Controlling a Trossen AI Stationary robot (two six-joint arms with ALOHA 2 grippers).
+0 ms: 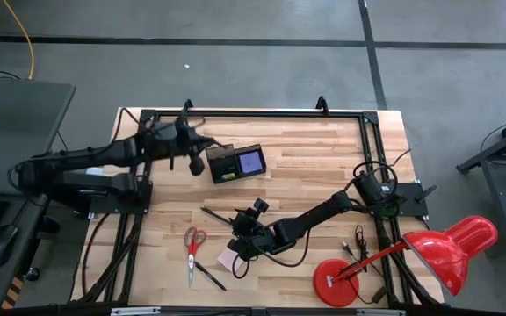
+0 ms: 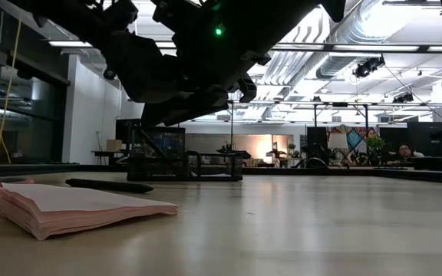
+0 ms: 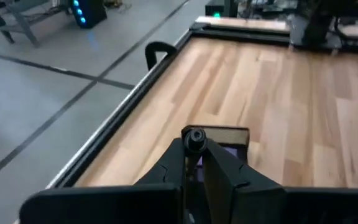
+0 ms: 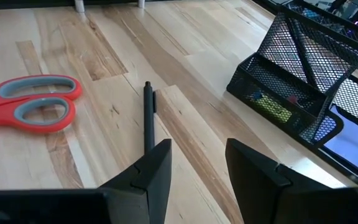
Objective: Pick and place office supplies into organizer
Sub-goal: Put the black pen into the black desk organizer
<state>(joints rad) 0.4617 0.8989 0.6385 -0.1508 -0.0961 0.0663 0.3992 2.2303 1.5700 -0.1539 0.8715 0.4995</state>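
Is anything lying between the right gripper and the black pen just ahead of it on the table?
Nothing visible does. The right gripper is open, and the black pen lies on bare wood straight ahead of its fingers. The scissors lie off to one side, clear of that path.

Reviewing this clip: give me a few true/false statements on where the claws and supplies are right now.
1. The right claw is open with nothing between its fingers. True.
2. The scissors are inside the organizer. False: they lie on the table.
3. The left claw is shut on a pen close to the organizer. True.
4. The pink pad sits in the organizer. False: it lies on the table under the right arm.
5. The lamp stands at the table's left side. False: it is at the right.
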